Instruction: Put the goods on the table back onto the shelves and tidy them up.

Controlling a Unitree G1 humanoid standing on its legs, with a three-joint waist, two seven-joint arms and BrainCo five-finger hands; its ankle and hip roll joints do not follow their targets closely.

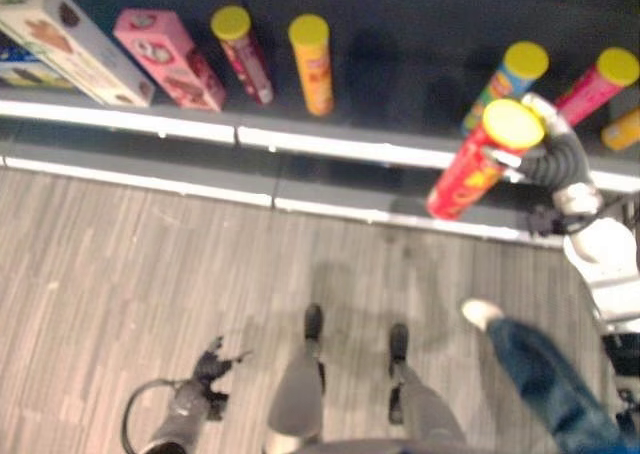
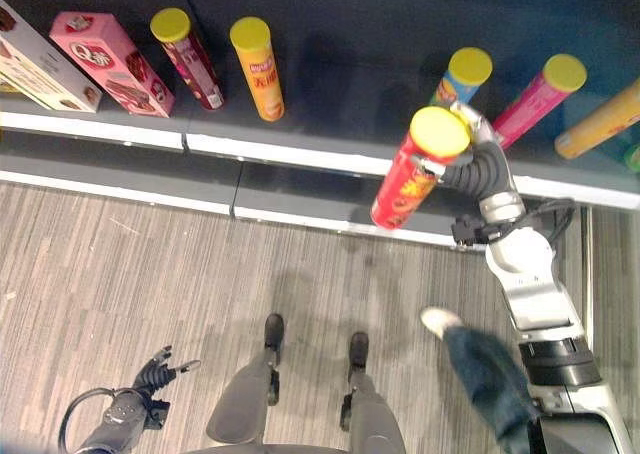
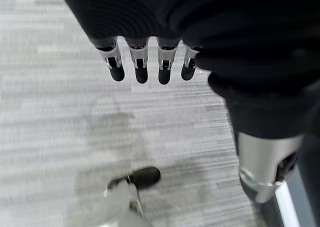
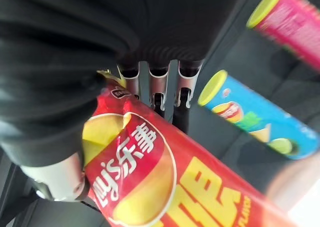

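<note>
The dark shelf [image 1: 400,84] runs across the far side of the scene, edged by a white strip, above a grey striped floor [image 1: 120,274]. On the shelf, at the robot's left, stand a white box [image 1: 70,44] and a pink box [image 1: 165,56], both upright. Beside them stand a dark red can [image 1: 243,54] and an orange can [image 1: 312,64], each with a yellow lid. Further right stand a blue can [image 2: 462,77] and a pink can [image 2: 540,99], with another orange can [image 2: 598,124] at the far right edge.

The right hand [image 2: 462,134] is curled round a red can [image 2: 415,172] near its yellow-lidded top; the can is held about upright above the shelf's front edge, just in front of the blue can.

A person's leg in jeans [image 1: 545,379] with a white shoe stands on the floor near the right arm.

The left hand [image 1: 212,362] hangs low over the floor, fingers [image 3: 141,69] relaxed and holding nothing.
</note>
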